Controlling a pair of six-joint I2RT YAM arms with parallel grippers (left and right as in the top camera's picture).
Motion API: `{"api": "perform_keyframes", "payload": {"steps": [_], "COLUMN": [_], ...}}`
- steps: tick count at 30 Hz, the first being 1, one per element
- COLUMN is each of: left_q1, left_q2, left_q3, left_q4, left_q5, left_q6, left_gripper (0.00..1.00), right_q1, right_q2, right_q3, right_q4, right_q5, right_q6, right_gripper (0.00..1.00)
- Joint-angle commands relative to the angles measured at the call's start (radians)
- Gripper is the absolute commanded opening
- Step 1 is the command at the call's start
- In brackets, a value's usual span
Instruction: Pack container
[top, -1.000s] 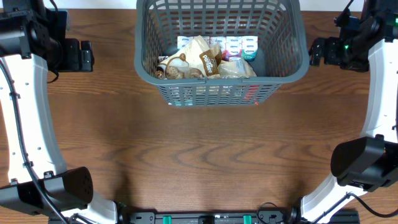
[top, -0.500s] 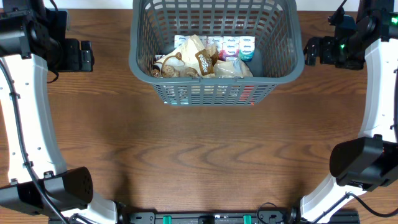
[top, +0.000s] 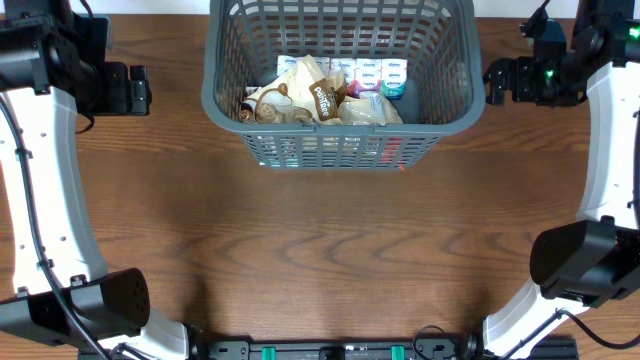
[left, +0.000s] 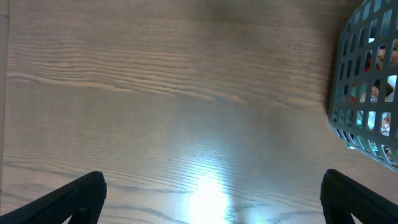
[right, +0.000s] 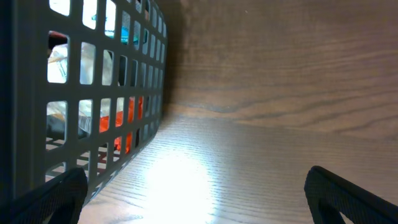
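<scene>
The container (top: 340, 112), a large dark grey lattice basket, stands at the top middle of the table. Inside lie brown and white snack packs (top: 318, 98) and small white packs with teal tops (top: 380, 72). My right gripper (top: 492, 82) is open, just right of the basket, one finger against its wall in the right wrist view (right: 193, 193). The basket wall (right: 93, 93) fills that view's left. My left gripper (top: 140, 90) is open and empty over bare wood, well left of the basket (left: 367, 93); its fingers frame bare table (left: 211, 199).
The brown wooden table (top: 330, 250) stretches in front of the basket. The white arm links run down both sides of the overhead view.
The basket has slid left and slightly away, with my right gripper moving left against its right wall. The left arm has not moved.
</scene>
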Motion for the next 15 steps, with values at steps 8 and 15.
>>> {"api": "perform_keyframes", "payload": {"steps": [8, 15], "left_q1": [0.005, 0.005], "left_q2": [-0.019, -0.019], "left_q3": [0.014, 0.014], "left_q4": [-0.004, -0.004], "left_q5": [-0.005, -0.005], "left_q6": [-0.005, -0.005], "left_gripper": [0.99, 0.99], "right_q1": [0.031, 0.031], "right_q2": [-0.012, -0.012], "right_q3": [0.002, 0.002], "right_q4": [-0.004, -0.006], "right_q5": [0.22, 0.223], "right_q6": [0.127, 0.116], "right_gripper": [0.99, 0.99]}}
